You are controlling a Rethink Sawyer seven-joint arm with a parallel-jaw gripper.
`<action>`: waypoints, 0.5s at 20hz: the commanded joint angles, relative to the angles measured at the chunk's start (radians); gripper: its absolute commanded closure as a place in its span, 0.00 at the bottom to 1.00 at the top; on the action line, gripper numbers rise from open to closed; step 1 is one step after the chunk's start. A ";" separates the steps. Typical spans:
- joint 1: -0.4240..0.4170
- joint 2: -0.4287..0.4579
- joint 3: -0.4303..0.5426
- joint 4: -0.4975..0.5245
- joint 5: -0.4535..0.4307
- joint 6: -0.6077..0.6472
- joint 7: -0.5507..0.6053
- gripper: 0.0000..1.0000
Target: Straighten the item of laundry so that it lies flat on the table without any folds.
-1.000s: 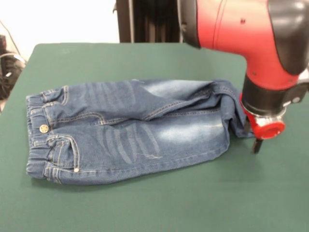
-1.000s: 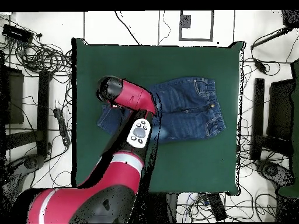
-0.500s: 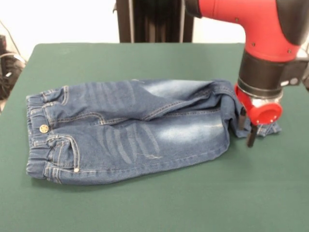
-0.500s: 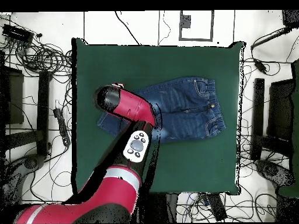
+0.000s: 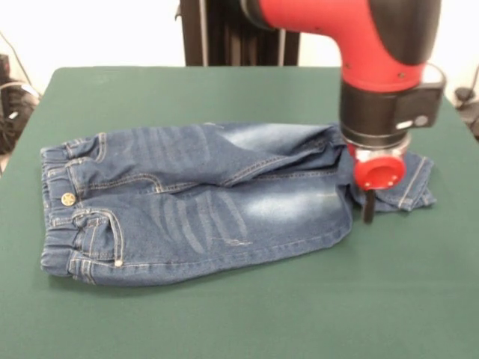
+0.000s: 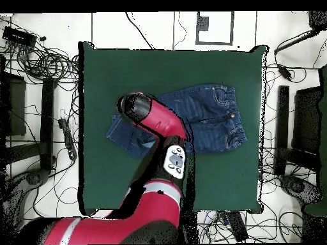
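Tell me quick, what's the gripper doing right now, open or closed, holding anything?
Gripper: down at the jeans' leg end; open or shut, holding anything or not, cannot be told.

One camera sits low and close across the table (image 5: 224, 314), facing the red arm (image 5: 359, 45) and cropping the table's sides. The other looks straight down from high up, taking in the whole table (image 6: 211, 185), the arm (image 6: 153, 121) and the cable-strewn floor (image 6: 38, 76). Both share the tabletop around the jeans (image 5: 202, 202) (image 6: 214, 118).
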 commanded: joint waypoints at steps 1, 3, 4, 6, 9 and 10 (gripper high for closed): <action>-0.030 0.017 0.206 0.149 -0.051 -0.065 -0.045 0.00; -0.024 0.035 0.206 0.133 -0.061 -0.073 -0.031 0.00; -0.017 0.045 0.202 0.122 -0.066 -0.073 -0.022 0.00; 0.004 0.064 0.187 0.101 -0.070 -0.070 0.012 0.00; 0.030 0.092 0.170 0.072 -0.069 -0.074 0.059 0.00; 0.031 0.098 0.170 0.068 -0.070 -0.081 0.064 0.00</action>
